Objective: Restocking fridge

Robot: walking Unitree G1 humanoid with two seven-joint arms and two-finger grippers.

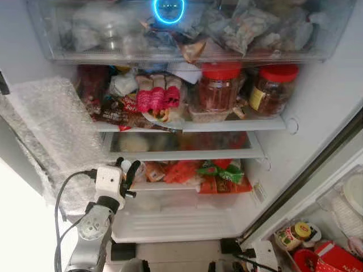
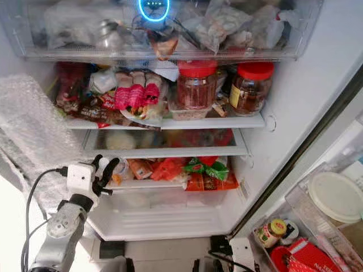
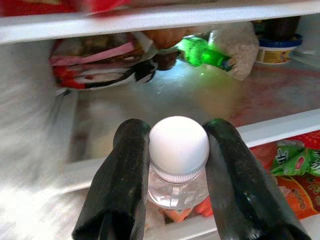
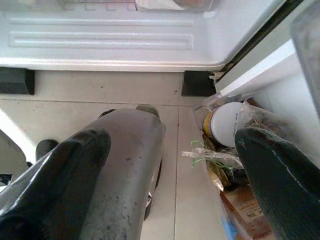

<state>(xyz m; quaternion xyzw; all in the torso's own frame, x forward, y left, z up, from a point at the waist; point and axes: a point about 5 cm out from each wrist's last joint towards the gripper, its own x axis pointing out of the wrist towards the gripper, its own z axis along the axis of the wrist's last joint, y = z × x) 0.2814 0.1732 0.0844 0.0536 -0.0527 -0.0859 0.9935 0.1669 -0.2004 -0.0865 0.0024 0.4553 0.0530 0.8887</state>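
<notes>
open fridge (image 1: 317, 85), crowded shelves. lower left of frame: left gripper (image 3: 175, 150) pinching small white-capped bottle (image 3: 179, 150). risk of slipping, or knocking packets (image 1: 218, 178) on entry.

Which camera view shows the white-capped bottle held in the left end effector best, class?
The left wrist view: the bottle sits close up between the left end effector's fingers, cap and clear neck sharp. The eye views show just a small white cap at the fridge's lower shelf.

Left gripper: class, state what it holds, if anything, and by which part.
The left gripper holds a small clear bottle with a white cap, its two black fingers pinching the cap and neck from either side.
</notes>
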